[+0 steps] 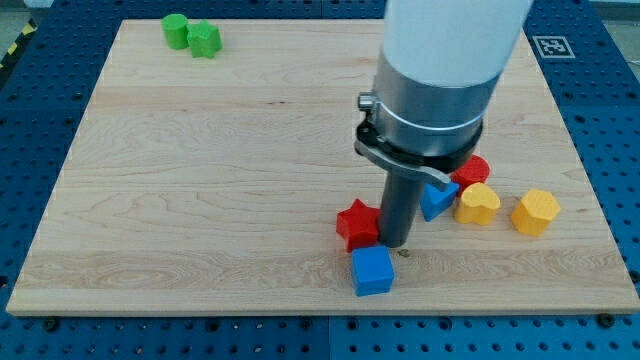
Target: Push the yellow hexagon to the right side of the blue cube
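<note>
1. The wooden surface (200, 200) was seen resting on a blue perforated base (30, 150).
2. My tip (393, 246) was placed at the near centre, just right of the red star (356, 222) and just above the blue cube (372, 270); contact with either could not be told.
3. No fingers were fitted to the rod, so no grasping state could be told.
4. The yellow hexagon (535, 211) was located at the far right of the cluster, well apart from the blue cube.
5. A yellow heart-like block (478, 204) lay just left of the hexagon, beside a blue triangular block (436, 201) and a partly hidden red block (473, 170).
6. Two green blocks (177, 30) (205, 39) were seen touching at the far left.
</note>
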You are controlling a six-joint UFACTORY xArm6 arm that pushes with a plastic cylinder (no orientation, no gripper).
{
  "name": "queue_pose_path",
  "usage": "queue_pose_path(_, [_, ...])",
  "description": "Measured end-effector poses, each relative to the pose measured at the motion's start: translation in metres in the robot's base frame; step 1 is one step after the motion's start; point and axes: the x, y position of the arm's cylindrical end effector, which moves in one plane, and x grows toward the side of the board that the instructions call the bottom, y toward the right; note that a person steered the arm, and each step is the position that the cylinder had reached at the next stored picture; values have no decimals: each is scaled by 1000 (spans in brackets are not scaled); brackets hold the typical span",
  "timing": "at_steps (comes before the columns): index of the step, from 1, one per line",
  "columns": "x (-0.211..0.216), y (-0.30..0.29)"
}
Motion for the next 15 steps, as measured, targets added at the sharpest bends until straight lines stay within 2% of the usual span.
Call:
queue_pose_path(2, [1, 117])
queue_pose_path(4, [21, 192])
queue_pose_path(5, [-6, 213])
queue_pose_path(6, [-33, 215])
queue_pose_path(11, [-33, 118])
queue_pose_path(15, [-2, 143])
